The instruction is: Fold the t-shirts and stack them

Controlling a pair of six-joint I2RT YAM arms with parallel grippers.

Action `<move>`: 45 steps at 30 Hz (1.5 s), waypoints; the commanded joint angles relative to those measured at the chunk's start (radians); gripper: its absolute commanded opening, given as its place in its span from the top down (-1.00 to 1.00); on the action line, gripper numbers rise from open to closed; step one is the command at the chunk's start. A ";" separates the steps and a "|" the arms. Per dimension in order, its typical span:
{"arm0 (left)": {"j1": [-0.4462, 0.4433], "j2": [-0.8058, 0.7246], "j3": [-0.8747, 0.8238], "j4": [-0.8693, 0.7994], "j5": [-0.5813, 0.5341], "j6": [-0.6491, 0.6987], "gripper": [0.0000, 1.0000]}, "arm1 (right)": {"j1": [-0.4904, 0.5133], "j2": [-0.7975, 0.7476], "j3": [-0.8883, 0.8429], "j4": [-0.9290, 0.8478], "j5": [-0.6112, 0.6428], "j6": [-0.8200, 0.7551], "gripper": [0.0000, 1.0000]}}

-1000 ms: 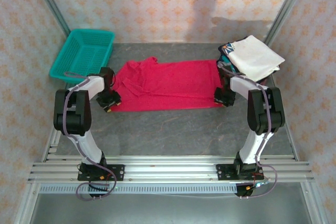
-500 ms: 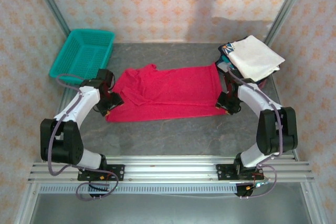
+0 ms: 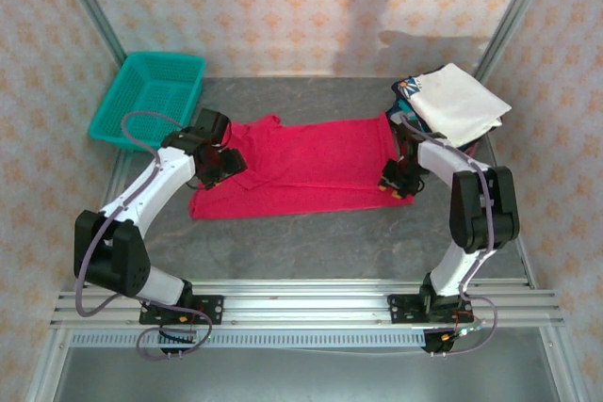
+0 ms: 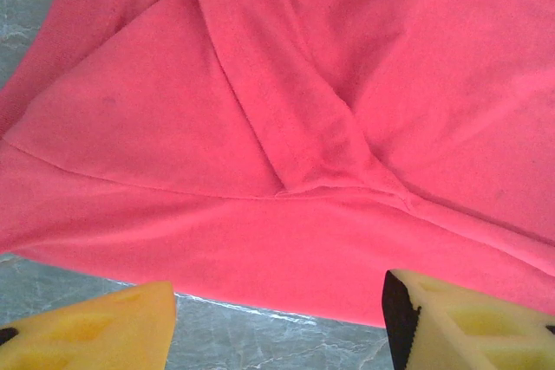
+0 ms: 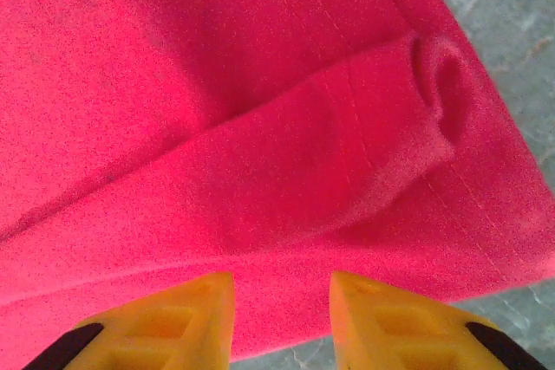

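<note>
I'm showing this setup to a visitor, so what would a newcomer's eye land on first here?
The bright red cloth t-shirt spread across the middle of the grey table, with the left gripper over its left end and the right gripper at its right end. Next, the folded white t-shirt at the far right, and the teal plastic mesh basket at the far left.

The spread t-shirt [image 3: 311,162] lies between basket [image 3: 165,56], rear-left, and folded t-shirts [image 3: 457,101] (stacked rear-right).
</note>
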State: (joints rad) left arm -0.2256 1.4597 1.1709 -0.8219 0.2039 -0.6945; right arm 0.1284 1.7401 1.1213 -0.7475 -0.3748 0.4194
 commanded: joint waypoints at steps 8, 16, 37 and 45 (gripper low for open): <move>-0.005 -0.049 -0.036 -0.013 -0.057 -0.014 -0.25 | 0.001 0.106 0.122 0.041 0.062 0.022 0.52; -0.005 -0.078 -0.062 -0.031 -0.065 -0.002 -0.25 | -0.002 0.187 0.233 0.026 0.068 0.017 0.77; -0.029 0.018 -0.046 0.004 -0.027 -0.015 -0.27 | -0.054 0.057 0.224 0.115 -0.037 -0.067 -0.43; -0.047 0.195 -0.003 0.103 0.049 -0.087 -0.19 | -0.015 -0.122 0.054 0.150 -0.141 -0.139 -0.72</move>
State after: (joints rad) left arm -0.2668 1.6184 1.1316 -0.7692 0.2230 -0.7338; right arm 0.1009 1.6451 1.2331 -0.6094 -0.4679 0.3202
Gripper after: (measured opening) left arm 0.602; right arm 0.855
